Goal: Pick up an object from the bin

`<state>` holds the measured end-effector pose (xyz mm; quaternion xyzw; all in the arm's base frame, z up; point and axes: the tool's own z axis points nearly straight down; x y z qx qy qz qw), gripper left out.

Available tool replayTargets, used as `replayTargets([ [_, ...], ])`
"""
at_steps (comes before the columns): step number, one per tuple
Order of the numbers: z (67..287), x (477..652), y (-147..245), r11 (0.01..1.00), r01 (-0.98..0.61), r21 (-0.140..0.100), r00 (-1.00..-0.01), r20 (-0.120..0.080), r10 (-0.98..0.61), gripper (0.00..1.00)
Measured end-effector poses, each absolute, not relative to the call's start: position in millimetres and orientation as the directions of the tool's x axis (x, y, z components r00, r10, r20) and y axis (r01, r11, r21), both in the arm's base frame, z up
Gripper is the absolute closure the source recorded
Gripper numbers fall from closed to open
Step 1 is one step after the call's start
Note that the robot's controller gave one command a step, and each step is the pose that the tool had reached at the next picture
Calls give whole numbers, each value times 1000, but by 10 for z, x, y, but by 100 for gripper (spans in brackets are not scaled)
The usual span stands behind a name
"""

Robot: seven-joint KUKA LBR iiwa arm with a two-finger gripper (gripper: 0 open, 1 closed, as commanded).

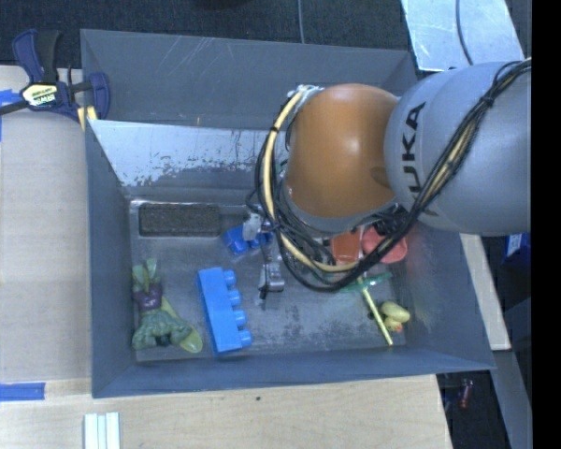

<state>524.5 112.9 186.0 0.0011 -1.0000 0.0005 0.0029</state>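
My gripper (271,281) hangs low over the bin floor near the middle, below the orange dome on the wrist. Just to its left lies a blue toy brick (222,309) with studs along one side, set at a slant; the gripper is beside it, not over it. A small blue piece (237,240) sits just up and left of the gripper. Nothing shows between the gripper's tips.
A dark grey rectangular block (179,219) lies at the back left. A green and purple toy plant (157,314) sits in the front left corner. A red-orange thing (366,246) is half hidden under the arm, with a green and yellow stalk-like toy (385,314) at the front right.
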Motion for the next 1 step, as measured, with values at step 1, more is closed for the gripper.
replayTargets([
  [1, 1906, 5263, 1126, 1000, 0, 1, -1000, -3, 0, 0],
])
